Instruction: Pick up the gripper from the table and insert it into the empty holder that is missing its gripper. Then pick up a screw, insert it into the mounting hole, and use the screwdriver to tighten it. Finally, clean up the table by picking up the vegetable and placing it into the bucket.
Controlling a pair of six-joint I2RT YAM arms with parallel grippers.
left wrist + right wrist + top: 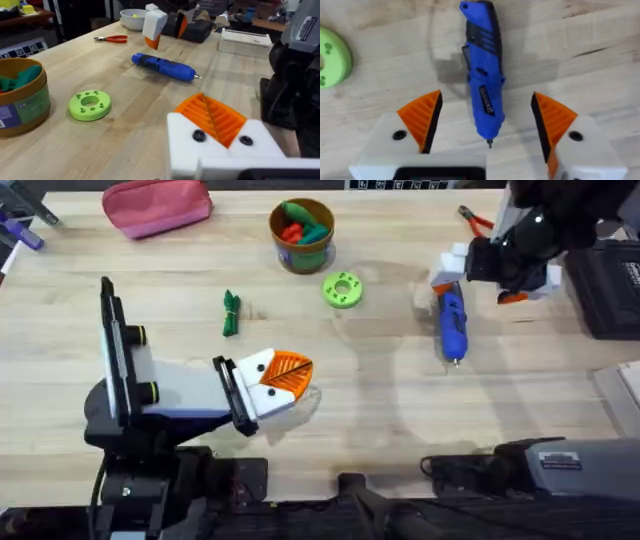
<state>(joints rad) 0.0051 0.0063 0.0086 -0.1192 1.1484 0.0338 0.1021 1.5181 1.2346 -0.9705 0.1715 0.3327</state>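
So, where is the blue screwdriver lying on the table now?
In the overhead view the screwdriver lies flat on the table's right side, right of the green disc. The open right gripper is above it, one finger on each side.

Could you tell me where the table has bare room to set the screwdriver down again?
The widest bare patch is the wood between the left gripper and the screwdriver, below the green disc. It is more crowded around the bucket, the disc and the vegetable, and around the right gripper, open above the screwdriver.
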